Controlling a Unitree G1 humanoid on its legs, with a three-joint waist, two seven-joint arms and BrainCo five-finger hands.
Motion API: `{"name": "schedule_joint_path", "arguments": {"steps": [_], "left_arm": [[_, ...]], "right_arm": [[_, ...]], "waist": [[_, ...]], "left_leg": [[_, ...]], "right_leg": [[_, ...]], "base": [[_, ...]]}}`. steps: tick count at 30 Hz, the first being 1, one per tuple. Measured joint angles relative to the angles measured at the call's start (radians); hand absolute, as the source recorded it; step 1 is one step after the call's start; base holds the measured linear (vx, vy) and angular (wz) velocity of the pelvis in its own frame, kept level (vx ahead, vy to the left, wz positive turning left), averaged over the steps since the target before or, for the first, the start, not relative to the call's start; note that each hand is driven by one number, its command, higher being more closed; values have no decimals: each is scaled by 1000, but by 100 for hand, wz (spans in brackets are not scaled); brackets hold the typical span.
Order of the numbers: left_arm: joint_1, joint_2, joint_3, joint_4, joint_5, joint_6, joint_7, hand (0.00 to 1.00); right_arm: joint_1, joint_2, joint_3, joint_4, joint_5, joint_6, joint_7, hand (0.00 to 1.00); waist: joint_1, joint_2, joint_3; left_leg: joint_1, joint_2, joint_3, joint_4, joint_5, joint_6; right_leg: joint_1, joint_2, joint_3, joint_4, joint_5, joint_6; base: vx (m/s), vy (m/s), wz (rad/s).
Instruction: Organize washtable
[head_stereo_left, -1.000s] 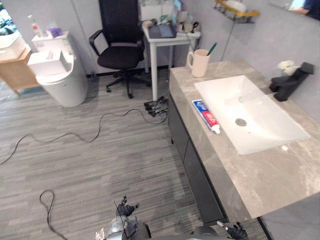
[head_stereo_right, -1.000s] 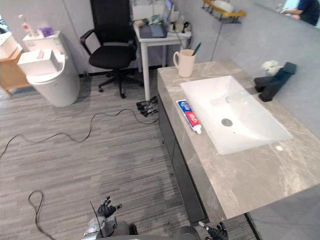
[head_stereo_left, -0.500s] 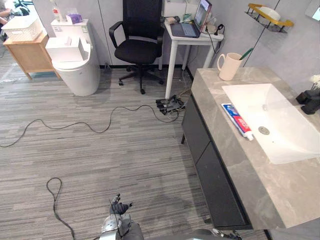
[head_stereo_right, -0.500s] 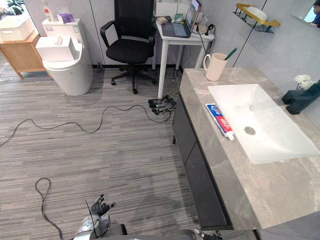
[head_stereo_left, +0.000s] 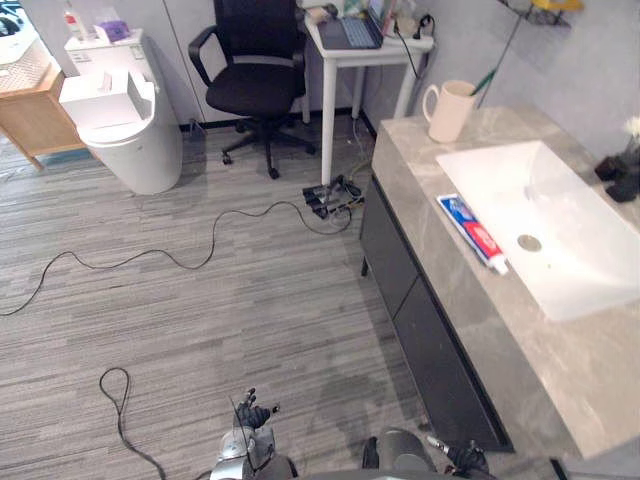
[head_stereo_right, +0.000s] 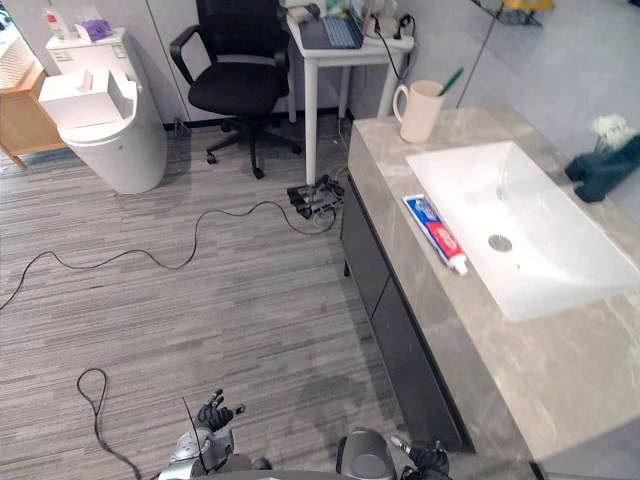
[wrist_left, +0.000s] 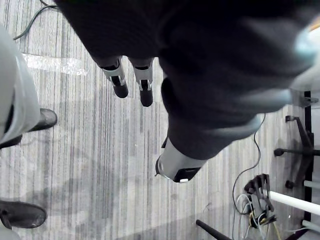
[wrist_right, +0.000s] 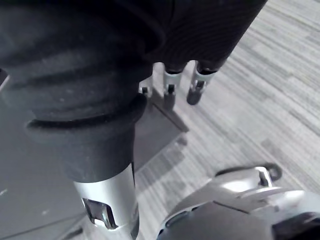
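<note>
The view shifts; left hand (wrist_left: 144, 82) and right hand (wrist_right: 196, 82) hang open, empty; toothpaste (head_stereo_left: 472, 232) still lies on the surface (head_stereo_left: 545, 370), untouched.

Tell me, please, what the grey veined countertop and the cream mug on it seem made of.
The grey veined countertop looks like polished marble or imitation stone: pale veins, soft sheen. The cream mug is probably glazed ceramic: smooth, opaque surface.

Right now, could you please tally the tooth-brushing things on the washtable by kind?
cream mug: 1
green toothbrush, standing in the mug: 1
toothpaste tube, lying beside the sink: 1
Total: 3
</note>
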Motion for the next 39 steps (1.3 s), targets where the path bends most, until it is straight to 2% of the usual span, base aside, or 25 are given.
{"name": "schedule_joint_path", "arguments": {"steps": [3,4,5,6,7,8,12,13,14,15,16,18,20,22,23,25,27,29,30,31,33,34,36,38,39], "left_arm": [[-4,-16,28,-18,0,1,-2,0],[-4,-26,39,-43,-1,-1,-1,0],[4,-33,43,-55,-1,-3,-1,0],[8,-30,51,-55,-2,-4,-1,0],[10,-23,58,-55,-1,-3,1,0],[15,-25,58,-60,-2,-5,0,0],[2,-16,57,-74,-2,-13,0,0],[0,-23,48,-68,-2,-14,1,0],[1,-21,29,-59,-4,-16,1,0],[-8,-4,24,-53,-4,-16,1,0],[-10,11,25,-50,-4,-14,3,0],[-9,13,24,-41,-2,-13,1,0],[-6,15,20,-39,-2,-11,2,0],[-4,16,20,-26,-2,-5,4,0],[-4,15,19,-13,-2,-4,5,0],[-2,16,17,-2,-2,-3,6,0],[-2,17,10,12,-2,-2,5,0],[-4,39,-49,49,-1,-2,1,0],[-4,49,-64,54,-1,-2,0,0],[-8,57,-87,74,0,1,-1,0],[-15,46,-110,74,2,-2,-9,0],[-17,45,-111,74,5,-1,-15,0],[-25,39,-119,72,24,-1,-24,0],[-18,7,-113,46,37,-1,-24,0],[-15,1,-110,40,37,-3,-25,0]], "right_arm": [[-2,-17,0,0,-3,0,4,0],[-2,-36,7,-3,-1,1,10,0],[-2,-55,27,-1,1,8,26,0],[-3,-63,43,1,2,16,33,0],[-10,-70,57,-2,2,17,31,0],[-11,-70,56,-3,3,15,18,0],[-13,-46,42,-2,12,18,9,0],[-2,-52,34,-6,12,14,10,0],[-4,-54,34,-8,12,15,10,0],[0,-35,34,-11,13,15,9,0],[1,-3,27,-14,15,14,13,0],[-2,12,28,-19,15,14,15,0],[-7,13,28,-21,12,13,17,0],[-32,13,33,-20,6,12,18,0],[-49,14,35,-21,6,8,19,0],[-56,10,34,-26,-6,-1,19,0],[-67,7,35,-17,-8,-2,18,0],[-95,2,36,17,-10,-5,19,0],[-102,0,43,28,-11,-5,19,0],[-125,-16,44,51,-12,-7,20,0],[-143,-34,10,59,-9,-7,21,0],[-146,-38,-9,58,-3,-3,22,0],[-150,-20,-69,61,42,37,29,0],[-152,-30,-85,60,92,85,31,0],[-152,-30,-84,60,98,88,32,0]], "waist": [[-9,24,4],[1,50,16],[11,65,19],[14,61,21],[20,62,17],[19,63,17],[39,34,20],[39,51,11],[51,53,1],[45,39,-6],[32,-8,-32],[43,-20,-40],[57,-23,-41],[62,-9,-32],[60,8,-22],[58,16,-18],[52,15,-18],[22,13,-18],[19,6,-18],[7,24,-6],[5,68,9],[2,70,10],[-1,70,13],[2,83,34],[3,88,39]], "left_leg": [[-112,78,-55,282,-12,-25],[-168,134,-81,469,26,-77],[-194,179,-87,608,104,-74],[-216,192,-85,669,140,-70],[-237,199,-84,716,102,-51],[-261,200,-78,697,51,-35],[-334,163,-115,431,19,-9],[-326,139,-167,240,74,-19],[-323,119,-190,205,140,-43],[-324,103,-176,204,126,-40],[-326,82,-152,205,112,-23],[-289,72,-95,211,61,-6],[-245,71,-54,187,46,6],[-146,75,33,131,27,19],[-92,86,71,104,16,17],[-23,91,114,53,-1,16],[38,92,157,1,2,5],[97,89,199,-65,23,-40],[112,79,207,-81,25,-47],[152,79,193,-120,43,-65],[189,82,152,-178,84,-90],[191,82,143,-170,91,-102],[170,103,119,-44,100,-118],[60,174,50,331,136,-155],[32,191,35,416,131,-152]], "right_leg": [[76,42,-61,-60,-10,-5],[129,74,-56,-92,-14,-11],[184,95,-26,-123,-18,-18],[207,96,-3,-135,-19,-21],[236,90,37,-157,-19,-21],[248,79,80,-172,-19,-20],[285,17,174,-208,-18,-17],[288,18,193,-208,-17,1],[292,-1,229,-202,-35,49],[288,-24,243,-201,-34,52],[273,-46,269,-189,-5,52],[226,-65,331,-109,77,94],[173,-76,360,-14,120,107],[43,-84,365,205,201,119],[-17,-88,304,297,165,105],[-86,-85,162,344,109,76],[-129,-63,33,290,68,47],[-155,-2,-109,57,96,10],[-153,11,-136,-25,137,-9],[-114,42,-157,-57,168,-86],[-107,70,-149,-58,138,-92],[-104,70,-149,-52,123,-89],[-64,68,-151,-67,105,-87],[36,85,-116,-137,105,-87],[52,93,-100,-146,106,-86]], "base": [[268,-112,44],[262,-8,-41],[277,16,-65],[279,61,-98],[289,102,-107],[290,125,-108],[309,255,-82],[351,488,-72],[295,413,-61],[364,436,-28],[250,210,1],[318,320,-41],[229,218,-74],[191,160,-108],[160,108,-90],[194,49,-78],[226,-32,-58],[288,-88,-36],[372,-74,-37],[378,-51,-40],[462,-95,-39],[400,-136,-17],[228,-86,-12],[214,-9,-53],[95,89,-78]]}}
